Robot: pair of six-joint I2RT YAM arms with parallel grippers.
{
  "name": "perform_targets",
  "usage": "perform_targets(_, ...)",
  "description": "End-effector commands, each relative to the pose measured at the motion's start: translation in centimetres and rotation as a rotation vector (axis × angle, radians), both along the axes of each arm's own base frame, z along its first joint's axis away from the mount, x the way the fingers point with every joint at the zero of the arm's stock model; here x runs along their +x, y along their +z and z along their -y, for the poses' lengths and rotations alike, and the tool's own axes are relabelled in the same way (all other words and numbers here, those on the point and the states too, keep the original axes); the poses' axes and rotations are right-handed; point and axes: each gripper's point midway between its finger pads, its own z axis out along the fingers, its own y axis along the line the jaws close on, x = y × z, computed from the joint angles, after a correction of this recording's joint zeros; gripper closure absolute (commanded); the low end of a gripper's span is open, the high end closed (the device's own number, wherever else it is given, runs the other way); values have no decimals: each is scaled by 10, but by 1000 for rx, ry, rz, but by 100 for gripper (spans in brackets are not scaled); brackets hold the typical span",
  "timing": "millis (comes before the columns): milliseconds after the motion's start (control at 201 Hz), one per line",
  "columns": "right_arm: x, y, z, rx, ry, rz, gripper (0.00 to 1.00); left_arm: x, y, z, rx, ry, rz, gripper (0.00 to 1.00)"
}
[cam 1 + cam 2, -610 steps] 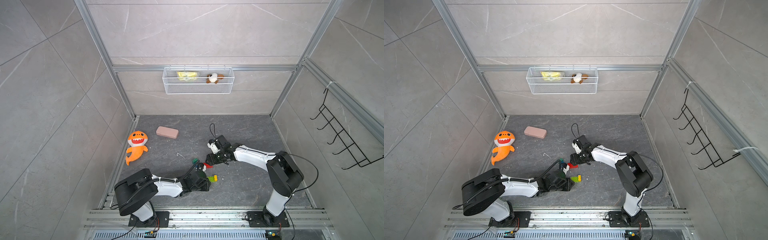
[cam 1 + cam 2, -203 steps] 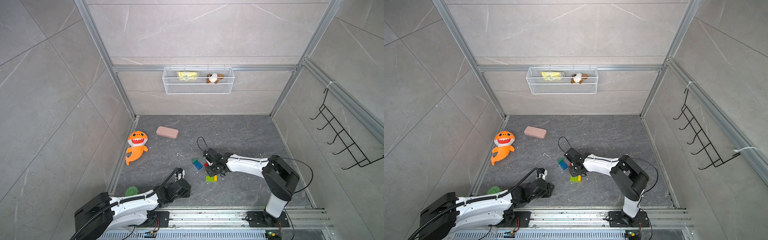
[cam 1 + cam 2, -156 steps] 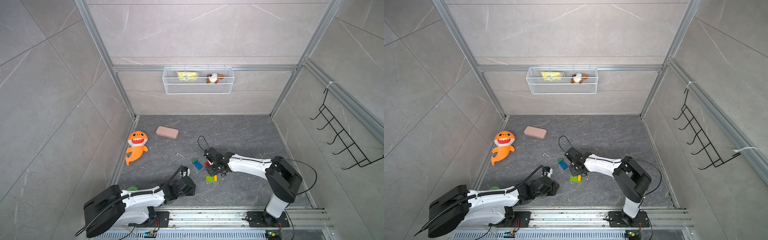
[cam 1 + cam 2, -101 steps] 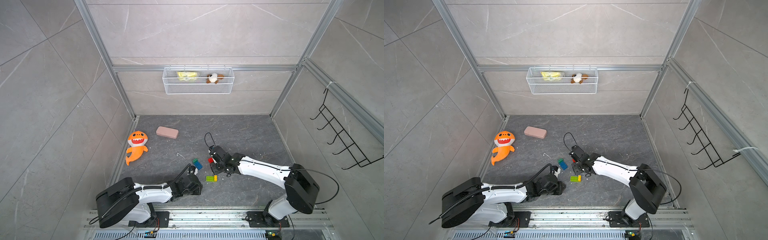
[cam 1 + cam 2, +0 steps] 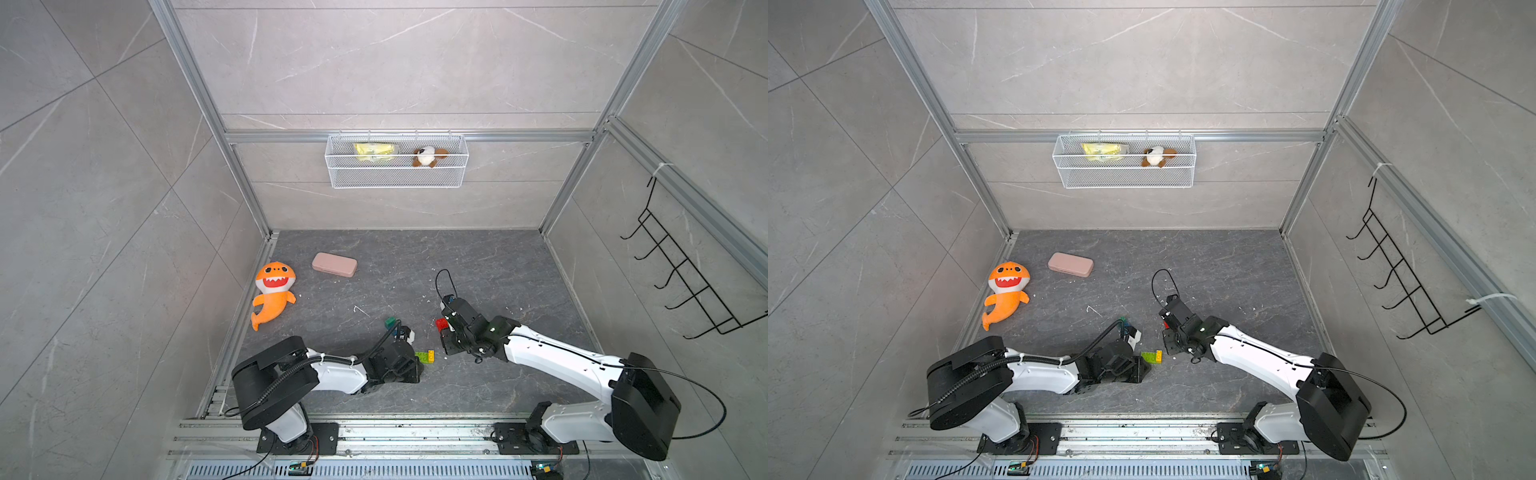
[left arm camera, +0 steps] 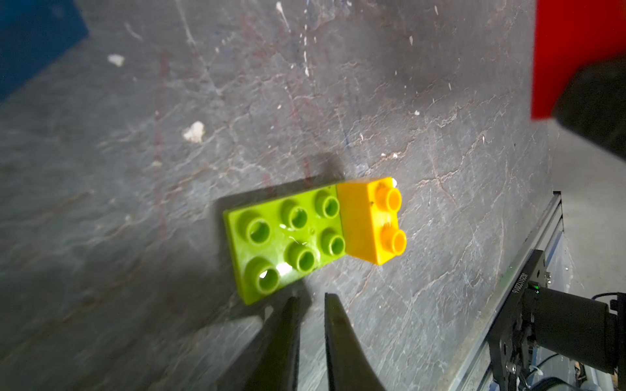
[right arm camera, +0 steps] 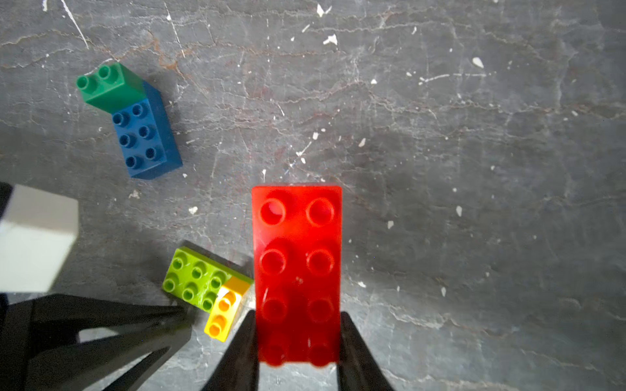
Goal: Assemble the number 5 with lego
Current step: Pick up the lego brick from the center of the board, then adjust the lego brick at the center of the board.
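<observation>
My right gripper (image 7: 298, 315) is shut on a red 2x4 brick (image 7: 296, 264), held just above the floor; in a top view the red brick (image 5: 441, 324) shows at the gripper (image 5: 448, 334). A lime green brick (image 6: 288, 233) with a yellow brick (image 6: 369, 220) joined on one end lies flat on the floor (image 5: 420, 356). My left gripper (image 6: 311, 298) is shut and empty, its tips right at the lime brick's near corner. A blue brick (image 7: 145, 138) carrying a dark green brick (image 7: 108, 88) lies further off.
A pink case (image 5: 334, 264) and an orange shark plush (image 5: 272, 297) lie at the back left of the floor. A wire basket (image 5: 397, 174) hangs on the back wall and a hook rack (image 5: 681, 282) on the right wall.
My left arm has swung in from the front left up to the lime brick, and its jaws have closed. My right gripper has drifted slightly right with the red brick.
</observation>
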Motion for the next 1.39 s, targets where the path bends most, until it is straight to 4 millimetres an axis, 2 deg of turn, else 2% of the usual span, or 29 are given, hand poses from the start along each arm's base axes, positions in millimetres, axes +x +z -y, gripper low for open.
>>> perform_targets(0, -9, -2, 8, 16, -35, -22, 80, -3, -26, -21, 167, -21, -2, 81)
perform_targets(194, -16, -6, 10, 24, -31, -42, 80, 7, -24, -22, 202, -25, 28, 81)
perform_targets(458, -22, -11, 9, 51, -27, -58, 80, 25, -23, -33, 234, 2, 48, 82)
perform_targets(731, -24, -14, 6, 66, -18, -64, 80, 39, -18, -24, 236, -1, 82, 82)
perform_targets(1005, -28, -14, 4, 92, -27, -77, 81, 40, -20, -5, 180, -24, 57, 83)
perform_targets(1149, -33, -13, -2, 94, -31, -96, 81, 36, -18, -13, 169, -2, 52, 83)
perform_targets(1388, -41, -14, -12, 69, -58, -119, 81, 23, -14, -43, 157, 57, 42, 82)
